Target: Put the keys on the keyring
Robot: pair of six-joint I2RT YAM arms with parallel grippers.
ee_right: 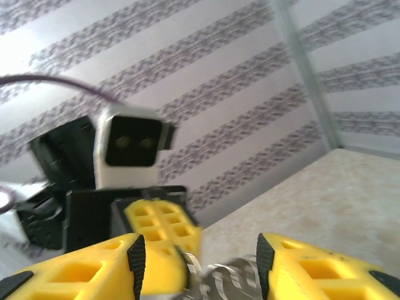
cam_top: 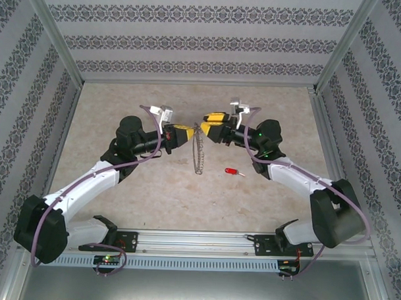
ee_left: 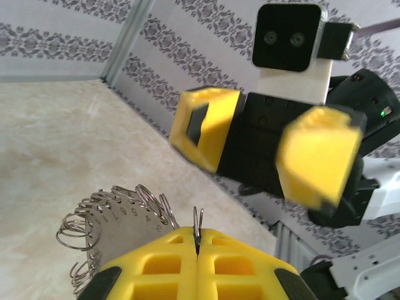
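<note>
- The left gripper [ee_left: 197, 245] is shut on the keyring [ee_left: 115, 215]. In the left wrist view its two yellow pads meet, with the hoop's thin wire pinched edge-on in the seam.
- The keyring is off the table [cam_top: 120, 187]. In the top view it hangs down from the left fingertips. A fringe of small silvery rings fans out to one side of the pinch.
- The right gripper [cam_top: 207, 121] faces the left one, nearly tip to tip, just beside the top of the hoop.
- Its jaws stand apart. The right wrist view shows a wide gap between its fingers [ee_right: 81, 278], with blurred bits of the ring in that gap and nothing clamped. The blur hides whether a pad grazes the metal.
- The key [cam_top: 234, 171], with its red head, lies flat on the table on the right arm's side of the hanging hoop. It is near the hoop but apart from it, and neither gripper touches it.
- Judgement: the step in hand is set-up. The left arm serves as holder for the ring and the right hand is free. Threading is not begun, so the task is at an early stage.
- Next move, as judged: the right arm draws clear of the hoop, goes down to the key and pinches it by the red head.
- This calls for a fine, low pinch on a tiny flat thing.
- The left grip must keep the hoop steady.
- The hoop's opening and the key's hole are too small to make out.
</note>
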